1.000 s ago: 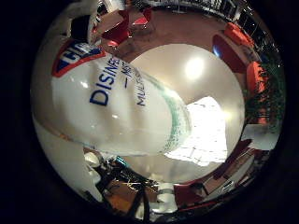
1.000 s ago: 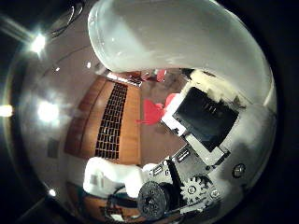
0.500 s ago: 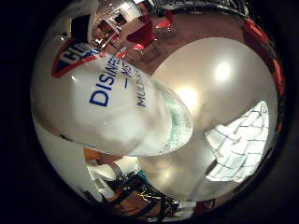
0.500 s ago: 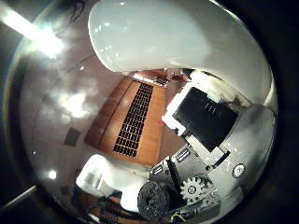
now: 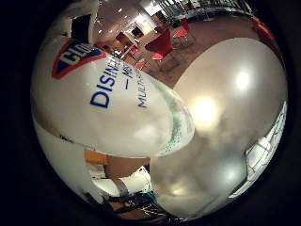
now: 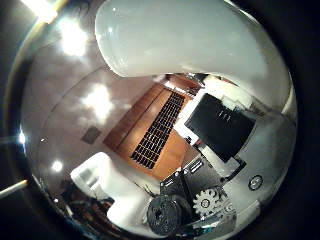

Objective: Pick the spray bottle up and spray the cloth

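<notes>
The white spray bottle (image 5: 113, 113) fills the view close against the palm, gripped by the robot hand (image 6: 220, 145) whose fingers curl around its body, above a round pale surface (image 5: 235, 117)

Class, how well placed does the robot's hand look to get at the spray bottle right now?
Probably yes, it already has it: the spray bottle fills the view, close against the palm, and the hand curls beside its white body. Nothing shows between them.
</notes>
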Tool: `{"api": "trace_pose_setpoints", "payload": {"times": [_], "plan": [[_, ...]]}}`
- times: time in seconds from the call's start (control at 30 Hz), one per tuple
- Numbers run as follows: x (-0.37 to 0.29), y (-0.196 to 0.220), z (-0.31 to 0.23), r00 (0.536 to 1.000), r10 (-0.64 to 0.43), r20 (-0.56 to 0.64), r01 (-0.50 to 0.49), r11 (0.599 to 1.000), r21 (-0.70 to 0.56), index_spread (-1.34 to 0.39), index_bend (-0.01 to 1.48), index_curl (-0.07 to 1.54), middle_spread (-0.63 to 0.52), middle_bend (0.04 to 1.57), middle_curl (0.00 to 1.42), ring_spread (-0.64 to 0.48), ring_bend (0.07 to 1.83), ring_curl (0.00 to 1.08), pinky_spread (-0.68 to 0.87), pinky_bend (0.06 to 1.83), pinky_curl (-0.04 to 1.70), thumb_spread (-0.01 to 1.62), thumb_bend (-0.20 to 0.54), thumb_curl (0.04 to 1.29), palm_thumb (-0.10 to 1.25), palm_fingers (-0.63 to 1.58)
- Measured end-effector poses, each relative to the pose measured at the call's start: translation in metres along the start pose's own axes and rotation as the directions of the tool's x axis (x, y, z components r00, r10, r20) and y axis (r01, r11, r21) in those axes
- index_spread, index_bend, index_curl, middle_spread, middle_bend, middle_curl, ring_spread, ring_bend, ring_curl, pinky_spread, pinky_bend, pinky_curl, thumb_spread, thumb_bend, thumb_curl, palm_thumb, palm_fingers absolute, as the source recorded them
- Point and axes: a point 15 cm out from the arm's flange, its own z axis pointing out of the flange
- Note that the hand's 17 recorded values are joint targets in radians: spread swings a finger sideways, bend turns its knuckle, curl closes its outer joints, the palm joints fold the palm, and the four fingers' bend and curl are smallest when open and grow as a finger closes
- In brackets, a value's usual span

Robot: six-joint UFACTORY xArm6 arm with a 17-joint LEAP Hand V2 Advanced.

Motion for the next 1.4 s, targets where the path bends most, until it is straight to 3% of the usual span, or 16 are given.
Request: {"api": "trace_pose_setpoints", "payload": {"times": [0.4, 0.53, 0.83, 1.03, 1.4], "plan": [[0.027, 0.000, -0.025, 0.999, 0.035, -0.029, -0.034, 0.999, 0.035, -0.21, 1.15, 0.75, -0.07, 1.38, 0.62, -0.16, 1.48, 0.61, -0.19, 1.01, 1.37, 0.71, -0.018, 0.89, 1.02, 1.18], [0.044, 0.019, -0.035, 0.996, 0.080, -0.047, -0.079, 0.996, 0.036, -0.21, 1.14, 0.76, -0.07, 1.38, 0.62, -0.16, 1.48, 0.61, -0.19, 1.01, 1.37, 0.71, -0.018, 0.89, 1.02, 1.18], [0.053, 0.024, -0.048, 0.995, 0.085, -0.050, -0.083, 0.995, 0.047, -0.21, 1.14, 0.76, -0.07, 1.38, 0.62, -0.16, 1.48, 0.61, -0.19, 1.01, 1.37, 0.70, -0.018, 0.90, 1.02, 1.18], [0.066, 0.058, -0.052, 0.988, 0.143, -0.053, -0.141, 0.989, 0.036, -0.21, 1.14, 0.76, -0.07, 1.38, 0.62, -0.16, 1.48, 0.60, -0.19, 1.01, 1.37, 0.70, -0.018, 0.90, 1.02, 1.18], [0.077, 0.061, -0.065, 0.986, 0.153, -0.066, -0.149, 0.987, 0.057, -0.21, 1.14, 0.77, -0.07, 1.38, 0.62, -0.16, 1.48, 0.60, -0.19, 1.01, 1.37, 0.70, -0.019, 0.90, 1.01, 1.18]]}}
